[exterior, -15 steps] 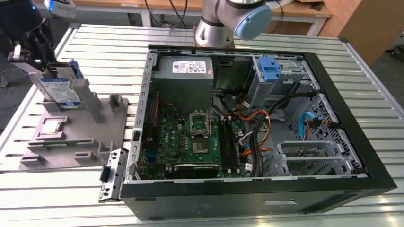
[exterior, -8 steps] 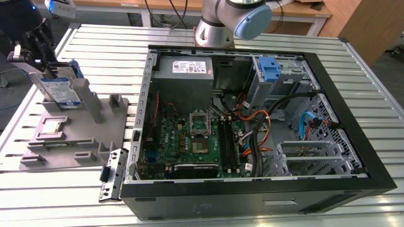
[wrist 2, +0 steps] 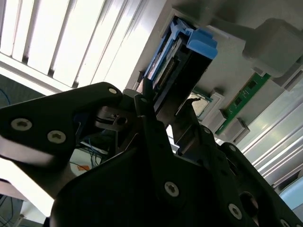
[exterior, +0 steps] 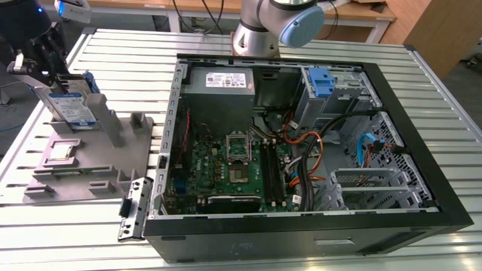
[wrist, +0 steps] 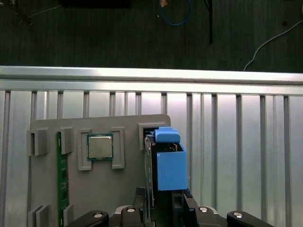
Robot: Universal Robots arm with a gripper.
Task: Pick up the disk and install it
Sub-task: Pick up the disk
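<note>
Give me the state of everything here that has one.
disk: upright on edge in the grey fixture, not installed.
gripper: at the disk's end.
computer case: on its side, panel off, open.
processor chip: seated in a fixture recess.
memory stick: lying in a fixture slot.

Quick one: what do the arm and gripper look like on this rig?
The arm is silver-grey tubing with a light-blue joint cap. The gripper is matte black, built of angular plates dotted with silver screw heads.
</note>
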